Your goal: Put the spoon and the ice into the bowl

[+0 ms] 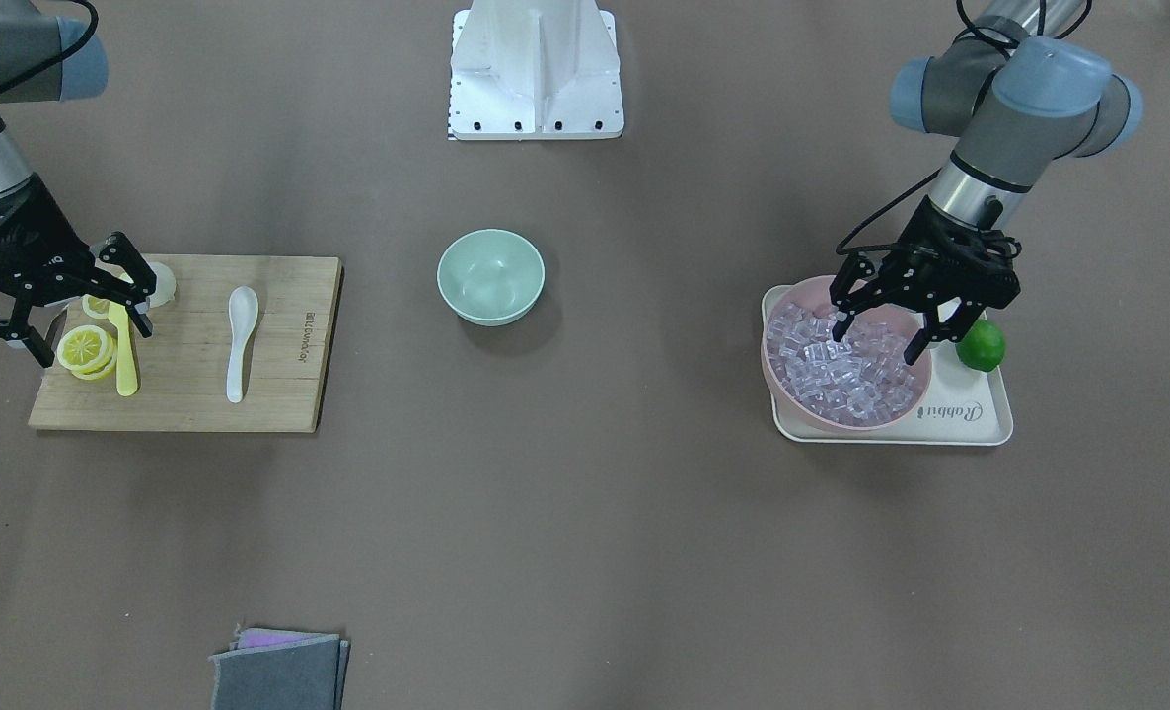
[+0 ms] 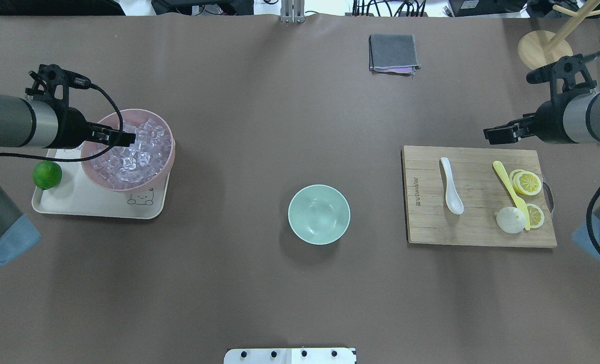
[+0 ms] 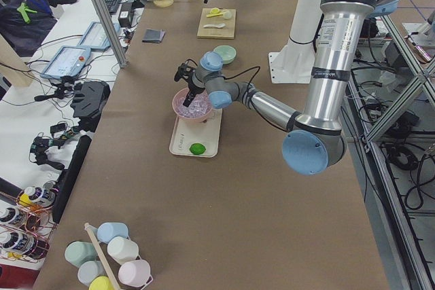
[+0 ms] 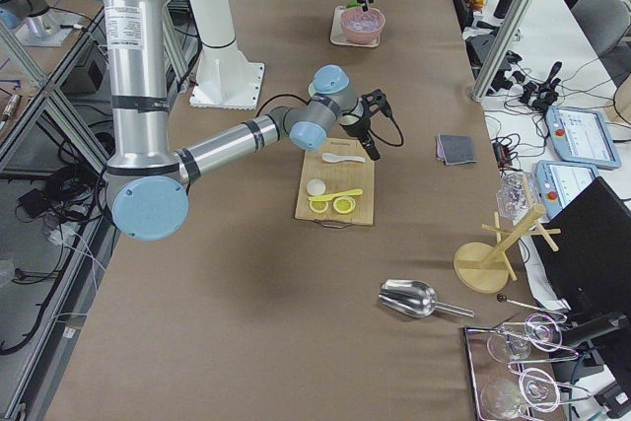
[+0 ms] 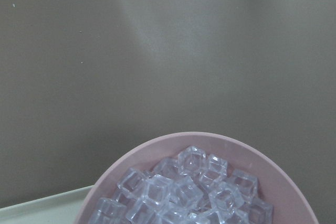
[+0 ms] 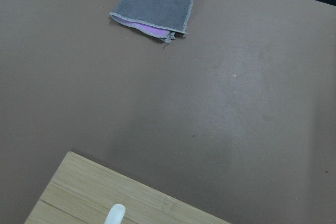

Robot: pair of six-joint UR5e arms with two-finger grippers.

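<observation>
The white spoon (image 1: 240, 337) lies on a wooden cutting board (image 1: 289, 394), handle toward the operators' edge; it also shows from overhead (image 2: 451, 184). The mint-green bowl (image 1: 490, 276) stands empty at the table's middle (image 2: 319, 214). The ice (image 1: 846, 373) is heaped in a pink bowl (image 1: 778, 373) and fills the bottom of the left wrist view (image 5: 184, 192). My left gripper (image 1: 878, 340) is open, its tips still several centimetres above the ice pile. My right gripper (image 1: 77, 316) is open above the board's lemon end, well apart from the spoon.
The pink bowl sits on a cream tray (image 1: 970, 419) beside a green lime (image 1: 981, 345). A yellow knife (image 1: 126, 357) and lemon slices (image 1: 87, 350) lie on the board. A folded grey cloth (image 1: 279, 671) lies at the operators' edge. The white robot base (image 1: 536, 69) is behind the bowl.
</observation>
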